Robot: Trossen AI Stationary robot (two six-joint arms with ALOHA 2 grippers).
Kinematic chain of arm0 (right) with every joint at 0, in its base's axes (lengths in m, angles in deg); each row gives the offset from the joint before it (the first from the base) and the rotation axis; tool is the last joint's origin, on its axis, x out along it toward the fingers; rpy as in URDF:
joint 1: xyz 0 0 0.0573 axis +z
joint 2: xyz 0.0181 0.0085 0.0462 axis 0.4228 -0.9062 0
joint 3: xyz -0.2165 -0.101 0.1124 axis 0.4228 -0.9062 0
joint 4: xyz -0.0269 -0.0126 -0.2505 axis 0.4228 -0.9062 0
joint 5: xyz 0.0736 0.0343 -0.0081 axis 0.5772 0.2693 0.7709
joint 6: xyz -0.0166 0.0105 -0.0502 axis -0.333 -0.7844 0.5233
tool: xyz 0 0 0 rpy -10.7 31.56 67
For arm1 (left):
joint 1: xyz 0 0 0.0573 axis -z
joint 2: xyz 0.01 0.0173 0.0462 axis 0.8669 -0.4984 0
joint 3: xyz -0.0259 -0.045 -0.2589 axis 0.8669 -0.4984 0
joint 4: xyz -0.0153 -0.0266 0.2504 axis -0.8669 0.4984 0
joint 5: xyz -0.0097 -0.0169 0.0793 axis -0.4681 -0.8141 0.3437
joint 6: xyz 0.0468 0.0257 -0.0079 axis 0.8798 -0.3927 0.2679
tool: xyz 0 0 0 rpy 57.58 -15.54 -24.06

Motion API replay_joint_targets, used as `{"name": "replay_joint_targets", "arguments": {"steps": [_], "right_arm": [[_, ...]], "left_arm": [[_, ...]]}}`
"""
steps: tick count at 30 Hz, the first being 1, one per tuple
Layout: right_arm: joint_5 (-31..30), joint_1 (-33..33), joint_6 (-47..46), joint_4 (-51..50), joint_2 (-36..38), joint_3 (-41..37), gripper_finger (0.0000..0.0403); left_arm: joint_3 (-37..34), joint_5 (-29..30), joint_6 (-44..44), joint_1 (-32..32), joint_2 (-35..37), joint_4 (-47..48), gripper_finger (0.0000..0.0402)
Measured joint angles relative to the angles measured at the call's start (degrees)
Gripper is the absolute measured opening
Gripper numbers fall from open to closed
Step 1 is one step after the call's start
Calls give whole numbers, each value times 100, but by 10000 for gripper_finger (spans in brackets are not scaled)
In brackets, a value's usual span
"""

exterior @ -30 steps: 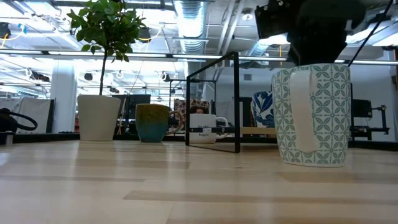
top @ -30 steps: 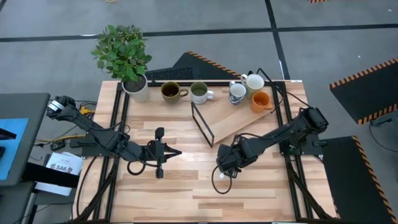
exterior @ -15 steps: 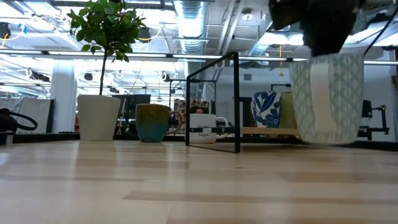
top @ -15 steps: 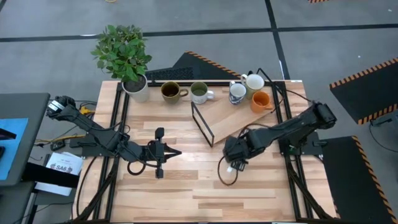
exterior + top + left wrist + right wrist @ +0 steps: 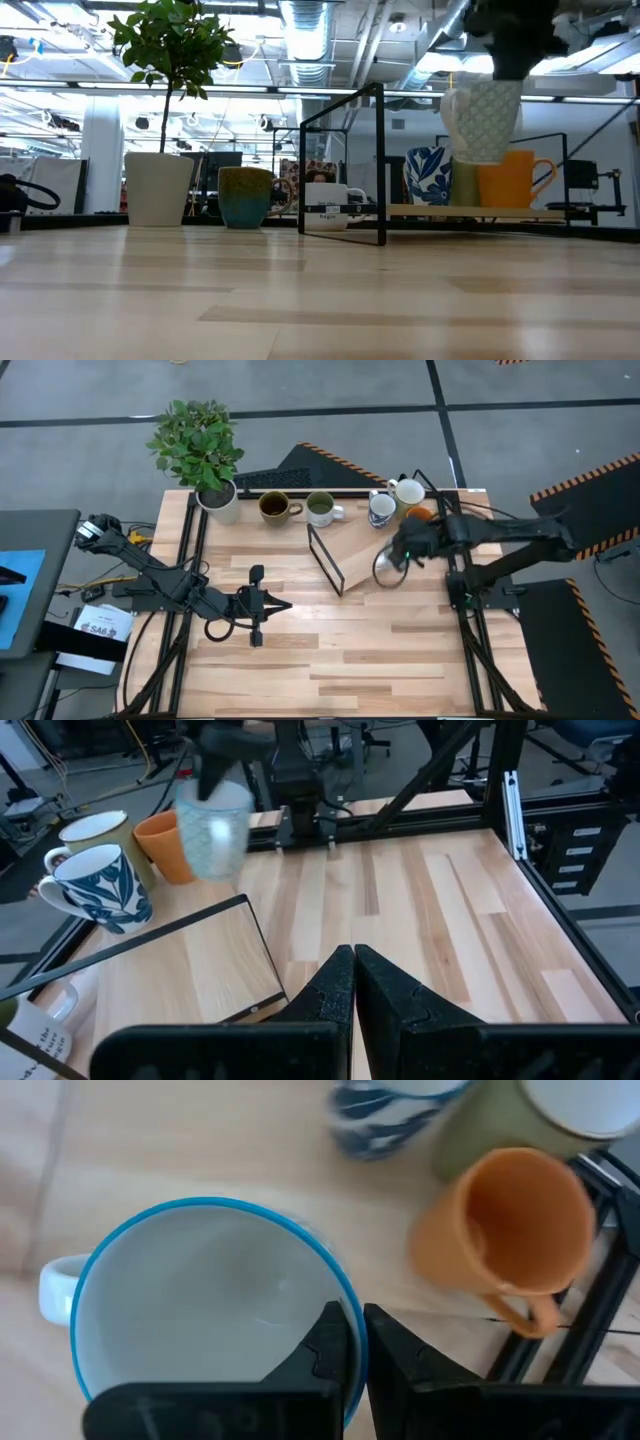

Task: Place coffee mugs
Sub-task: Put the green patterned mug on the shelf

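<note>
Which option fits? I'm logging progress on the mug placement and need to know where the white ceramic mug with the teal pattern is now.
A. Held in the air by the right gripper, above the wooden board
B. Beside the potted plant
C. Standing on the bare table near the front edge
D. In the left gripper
A: the low view shows the white teal-patterned mug hanging clear above the wooden board, pinched at its rim by the right gripper.

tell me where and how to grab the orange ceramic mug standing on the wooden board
Pinch the rim of the orange ceramic mug from straight above, one finger inside. It stands upright, mouth open upward, on the wooden board. Use the side away from its handle, but the right gripper is shut on the blue-rimmed patterned mug and must release it first.
</note>
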Motion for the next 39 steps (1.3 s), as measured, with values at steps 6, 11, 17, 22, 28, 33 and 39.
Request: {"name": "replay_joint_targets", "arguments": {"steps": [6, 11, 17, 22, 28, 33, 39], "right_arm": [[246, -1175, 733, 879, 483, -751, 39], [556, -1738, 1123, 1374, 444, -1085, 39], [660, -2142, 1290, 1394, 194, -1211, 39], [718, -2285, 1406, 1511, 85, -1217, 39], [770, -2382, 1400, 1502, 85, -1217, 67], [699, -2380, 1387, 1524, 92, -1215, 118], [676, -2386, 1432, 1684, 92, -1215, 130]], "left_arm": [[0, 12, 101, -1, 0, -2, 0], [0, 11, 108, -5, 0, -21, 0], [0, 10, 105, -6, 0, -13, 0], [0, 7, 103, -8, 0, 0, 0], [0, -21, 99, -8, 0, -2, 0], [0, -21, 98, -8, 0, -2, 0], [0, -19, 98, -8, 0, -2, 0]]}}
